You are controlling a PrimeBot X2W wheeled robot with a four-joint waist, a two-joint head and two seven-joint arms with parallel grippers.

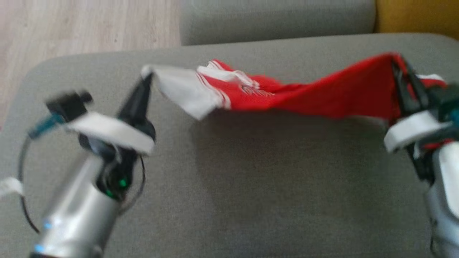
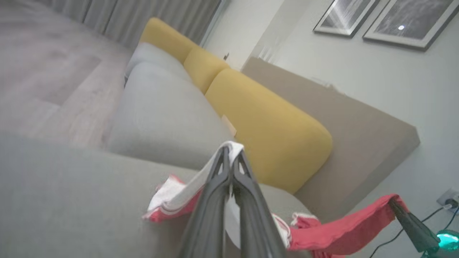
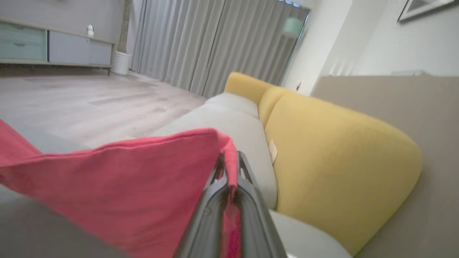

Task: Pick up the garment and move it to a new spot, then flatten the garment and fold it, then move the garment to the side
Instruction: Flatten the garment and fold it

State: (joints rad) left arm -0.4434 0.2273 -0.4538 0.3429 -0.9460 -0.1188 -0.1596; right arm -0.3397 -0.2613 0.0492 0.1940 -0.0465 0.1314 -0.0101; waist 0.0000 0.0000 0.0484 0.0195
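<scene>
The garment (image 1: 304,95), red with a white sleeve and white stripes, hangs in the air as a sagging band above the far half of the grey seat cushion (image 1: 229,200). It runs from left of the cushion's middle to near its right edge and throws a shadow on the fabric below. The left fingers (image 1: 141,95) are pressed together on the white sleeve end. The left wrist view shows white cloth poking out past their tips. The right fingers (image 1: 401,86) are pressed together on a red corner, and the cloth folds over their tips in the right wrist view.

This looks like the carry-and-spread step. To do it well, I would draw the two arms a little further apart to take out the sag in the middle. Then lower both ends level, so the hanging edge meets the cushion first and the rest lays down flat and not bunched. Neither pinch should let go until the cloth rests on the cushion.

A white mark on the red chest (image 1: 252,89) is too blurred to read. A small pale tag on the yellow back cushion (image 2: 229,125) is also illegible.
</scene>
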